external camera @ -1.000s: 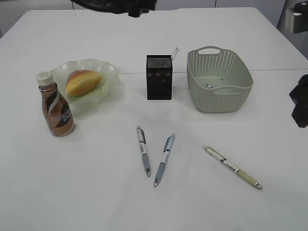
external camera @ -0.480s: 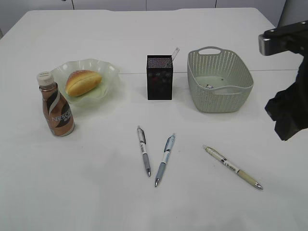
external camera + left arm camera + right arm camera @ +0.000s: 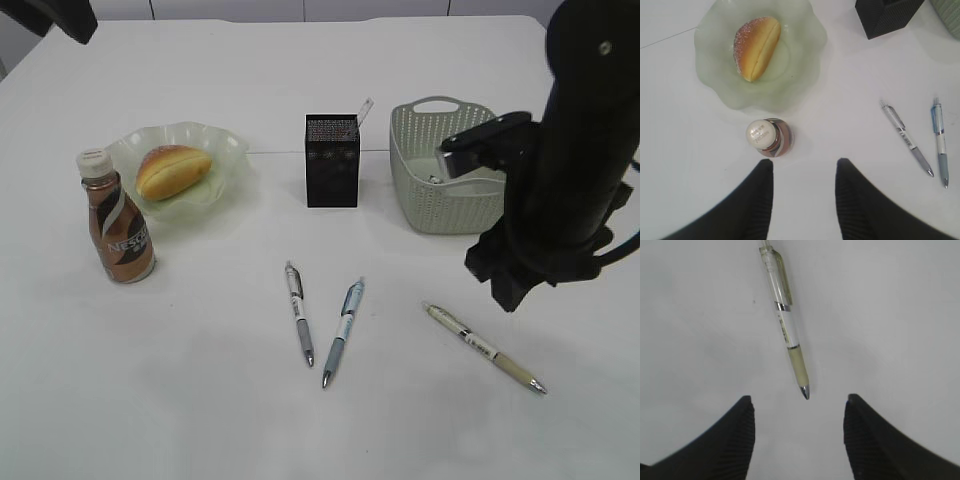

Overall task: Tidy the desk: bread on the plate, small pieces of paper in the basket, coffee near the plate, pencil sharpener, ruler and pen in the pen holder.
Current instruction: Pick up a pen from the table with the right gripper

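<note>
The bread (image 3: 172, 170) lies on the plate (image 3: 226, 146), and the coffee (image 3: 118, 225) stands just in front of it. A ruler (image 3: 363, 110) sticks out of the pen holder (image 3: 331, 160). Three pens lie on the desk: two grey ones (image 3: 299, 313) (image 3: 342, 318) and a cream pen (image 3: 483, 347). My right gripper (image 3: 797, 400) hangs open over the cream pen's (image 3: 785, 325) tip. Above the desk beside the coffee (image 3: 762, 134), my left gripper (image 3: 805, 162) is open and empty. I see no pencil sharpener or paper.
The basket (image 3: 420, 140) stands at the back right, partly hidden by my right arm (image 3: 560, 170). Part of my left arm (image 3: 50, 15) shows at the top left corner. The desk's (image 3: 200, 400) front stretch is bare white surface.
My right arm has swung in from the right edge to in front of the basket, above the cream pen. The left arm's dark shape went from top centre to top left.
</note>
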Tool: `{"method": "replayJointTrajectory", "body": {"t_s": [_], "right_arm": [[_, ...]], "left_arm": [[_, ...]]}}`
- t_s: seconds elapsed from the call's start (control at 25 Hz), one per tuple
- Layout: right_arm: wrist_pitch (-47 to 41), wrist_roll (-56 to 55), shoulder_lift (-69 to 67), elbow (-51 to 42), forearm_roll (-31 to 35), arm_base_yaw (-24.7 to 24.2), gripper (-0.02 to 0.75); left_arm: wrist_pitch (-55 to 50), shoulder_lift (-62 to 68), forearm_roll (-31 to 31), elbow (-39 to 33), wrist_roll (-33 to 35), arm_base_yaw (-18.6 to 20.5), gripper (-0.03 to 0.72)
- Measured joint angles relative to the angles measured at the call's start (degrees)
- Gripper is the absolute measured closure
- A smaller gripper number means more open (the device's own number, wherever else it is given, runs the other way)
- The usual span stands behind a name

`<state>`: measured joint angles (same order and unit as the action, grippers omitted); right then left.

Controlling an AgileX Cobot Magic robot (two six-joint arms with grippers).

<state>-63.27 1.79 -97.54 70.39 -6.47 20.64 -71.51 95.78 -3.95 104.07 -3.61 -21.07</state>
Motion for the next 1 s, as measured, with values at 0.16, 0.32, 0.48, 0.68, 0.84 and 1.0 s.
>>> {"method": "replayJointTrajectory", "body": {"t_s": [0.16,0.32,0.48,0.68,0.84,1.0], "right_arm": [[4.11,2.03,-7.47,0.00,0.00,0.00,0.290],[7.19,3.77,-13.33,0.03,-0.21,0.00,0.290],[10.41,4.21,-15.99,0.03,-2.55,0.00,0.290],[13.40,5.31,-16.49,0.03,-3.61,0.00,0.290],[14.80,6.90,-16.49,0.12,-3.24,0.00,0.313],[15.18,8.68,-16.49,0.12,-1.26,0.00,0.392]], "left_arm": [[-0.09,0.00,0.00,0.00,0.00,0.00,0.387],[-0.09,0.00,0.00,0.00,0.00,0.00,0.387],[-0.13,0.00,0.00,0.00,0.00,0.00,0.388],[-0.13,0.00,0.00,0.00,0.00,0.00,0.388],[-0.13,0.00,0.00,0.00,0.00,0.00,0.388],[-0.13,0.00,0.00,0.00,0.00,0.00,0.388]]}}
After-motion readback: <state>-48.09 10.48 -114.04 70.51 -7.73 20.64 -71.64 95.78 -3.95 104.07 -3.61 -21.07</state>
